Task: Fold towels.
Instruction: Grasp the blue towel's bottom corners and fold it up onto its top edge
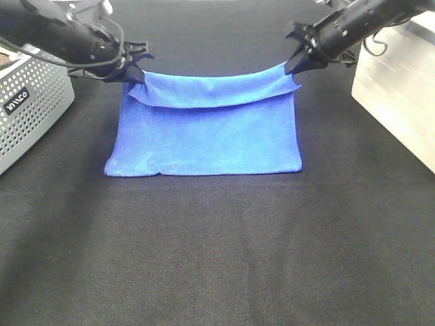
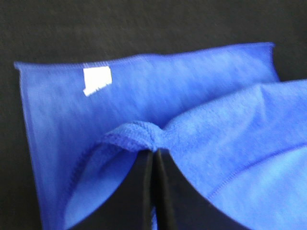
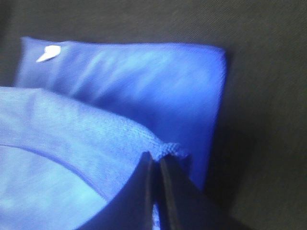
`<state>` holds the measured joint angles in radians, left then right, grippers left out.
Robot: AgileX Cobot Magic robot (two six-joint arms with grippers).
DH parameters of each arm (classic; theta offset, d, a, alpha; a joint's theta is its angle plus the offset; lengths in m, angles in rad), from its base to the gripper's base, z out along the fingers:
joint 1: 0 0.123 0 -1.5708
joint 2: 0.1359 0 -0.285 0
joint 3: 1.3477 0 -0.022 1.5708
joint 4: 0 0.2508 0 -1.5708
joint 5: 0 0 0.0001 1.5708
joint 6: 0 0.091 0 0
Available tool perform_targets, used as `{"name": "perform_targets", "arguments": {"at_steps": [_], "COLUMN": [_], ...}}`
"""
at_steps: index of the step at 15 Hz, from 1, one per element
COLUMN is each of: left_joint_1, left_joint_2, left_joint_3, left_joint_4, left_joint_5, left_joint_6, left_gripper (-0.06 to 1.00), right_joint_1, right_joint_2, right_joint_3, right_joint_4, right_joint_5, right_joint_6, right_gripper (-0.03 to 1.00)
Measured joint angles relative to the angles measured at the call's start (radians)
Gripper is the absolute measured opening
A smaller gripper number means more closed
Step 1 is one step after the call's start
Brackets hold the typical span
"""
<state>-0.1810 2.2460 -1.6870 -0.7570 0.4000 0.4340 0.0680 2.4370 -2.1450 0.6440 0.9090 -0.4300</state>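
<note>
The left gripper and right gripper each clamp a far corner of the blue towel, raised at upper centre of the frame above the black table. Uneven travel could skew the fold, and the thin pinches may slip.

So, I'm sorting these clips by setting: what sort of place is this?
Most likely a robot test bench, not a home: a table draped in black cloth, the left tool and right tool each pinching a corner of a blue towel, and a perforated grey basket at the side.
</note>
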Motion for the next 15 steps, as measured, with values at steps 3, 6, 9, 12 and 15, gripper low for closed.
{"name": "perform_targets", "arguments": {"at_steps": [3,6,9,12,15], "left_joint_1": [0.000,0.000,0.000,0.000,0.000], "left_joint_2": [0.087,0.132,0.188,0.188,0.176], "left_joint_3": [-0.061,-0.103,-0.155,-0.159,-0.159], "left_joint_4": [0.017,0.019,0.019,0.026,0.110], "left_joint_5": [-0.143,-0.181,-0.200,-0.217,-0.112], "left_joint_6": [0.000,0.028,0.041,0.041,0.041], "left_gripper": [0.00,0.00,0.08,0.51,0.77], "right_joint_1": [0.026,0.026,0.034,0.045,0.046], "right_joint_2": [0.109,0.140,0.150,0.156,0.134], "right_joint_3": [-0.101,-0.102,-0.102,-0.106,-0.106], "right_joint_4": [-0.028,-0.032,-0.036,-0.040,-0.098], "right_joint_5": [-0.078,-0.141,-0.202,-0.207,-0.060], "right_joint_6": [0.000,0.000,0.000,0.000,0.000], "right_gripper": [0.00,0.00,0.04,0.51,0.75]}}
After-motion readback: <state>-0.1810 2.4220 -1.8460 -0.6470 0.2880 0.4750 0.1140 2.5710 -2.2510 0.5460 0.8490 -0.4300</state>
